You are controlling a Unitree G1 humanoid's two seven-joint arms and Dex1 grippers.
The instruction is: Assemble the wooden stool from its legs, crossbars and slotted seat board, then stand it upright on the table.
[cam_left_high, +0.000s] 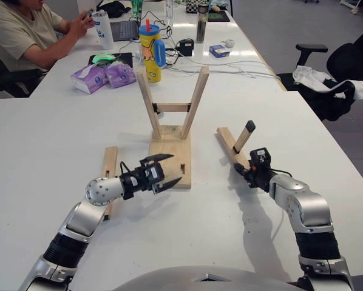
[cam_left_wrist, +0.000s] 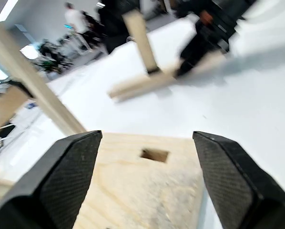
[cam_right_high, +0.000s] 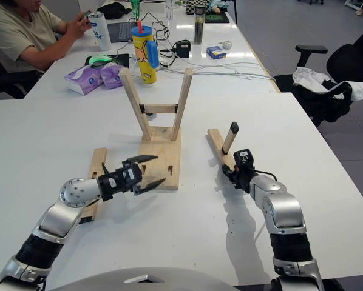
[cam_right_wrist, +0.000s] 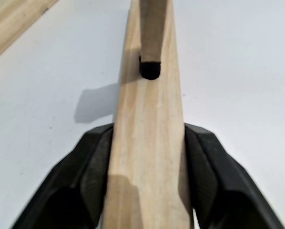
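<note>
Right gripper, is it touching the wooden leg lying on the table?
Touching. The right wrist view shows the right gripper with its fingers pressed against both sides of the wooden leg.

White table (cam_left_high: 48, 151) carries seat board (cam_left_high: 169, 160), loose leg (cam_left_high: 110, 162), leg with crossbar (cam_left_high: 229, 144).

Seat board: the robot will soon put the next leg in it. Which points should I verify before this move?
1. Seat board lies flat on the table: ok.
2. Two standing legs, joined by a crossbar, sit in its far end: ok.
3. Near slot free: ok.
4. Left gripper open at the board's near end: ok.
5. Right gripper shut on the loose leg: ok.
6. Grip firm enough to lift: cannot tell.
</note>
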